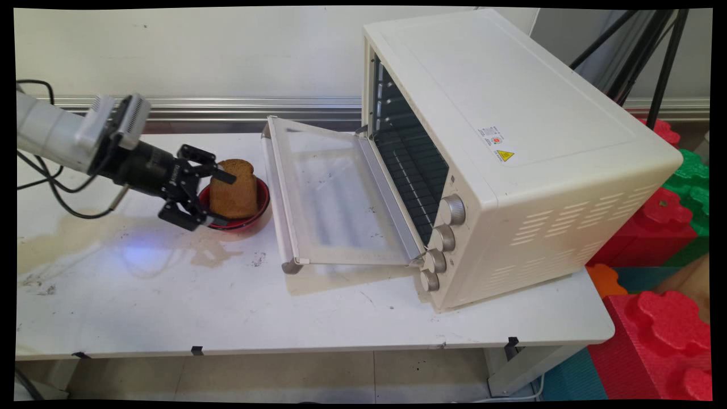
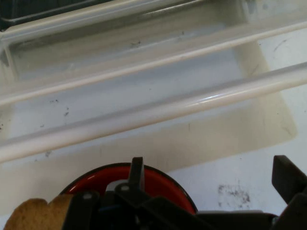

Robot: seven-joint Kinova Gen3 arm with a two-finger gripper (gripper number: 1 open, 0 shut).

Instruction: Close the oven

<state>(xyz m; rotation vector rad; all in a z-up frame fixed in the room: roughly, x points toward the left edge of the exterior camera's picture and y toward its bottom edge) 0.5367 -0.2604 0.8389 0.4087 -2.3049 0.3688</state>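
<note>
Straddling the rim of the red bowl with my fingers spread wide and gripping nothing.

One finger sits over the bowl against the brown bread standing upright in it, while the other is outside the rim, low near the desk. As far as I can tell, neither is pressing on anything. The bowl rests on the desk just beside the outer edge of the oven door, on the side away from the oven's cavity. The door is already dropped fully open and lies nearly flat. The part of the oven's dark interior I can see looks bare. The bread remains outside the oven in its bowl, not lifted.
</note>
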